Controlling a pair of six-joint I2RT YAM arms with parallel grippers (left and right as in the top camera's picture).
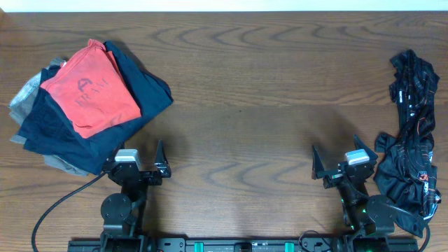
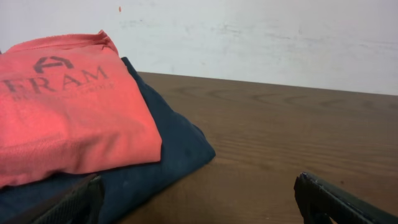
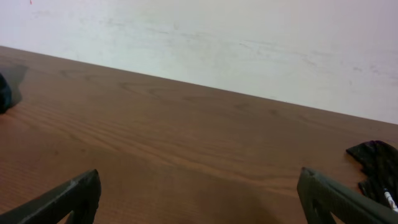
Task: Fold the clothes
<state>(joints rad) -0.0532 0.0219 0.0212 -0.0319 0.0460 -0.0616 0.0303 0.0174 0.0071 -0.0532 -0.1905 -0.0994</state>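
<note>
We found the black jersey [image 1: 411,133] crumpled along the right edge of the table [image 1: 266,84], its long axis running from far to near. It lay just beside the right fingers [image 1: 317,162] and well apart from the left fingers [image 1: 160,157]. Both pairs stood wide open, holding nothing.

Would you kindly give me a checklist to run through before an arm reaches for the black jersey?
1. Right gripper open and empty: ok.
2. Left gripper open and empty: ok.
3. Black jersey lying flat: not ok, crumpled at the right table edge.
4. Bare table between the arms for spreading: ok.
5. Red-orange shirt and navy garments apart from the jersey: ok.
6. Jersey's collar or hem located: cannot tell.
</note>
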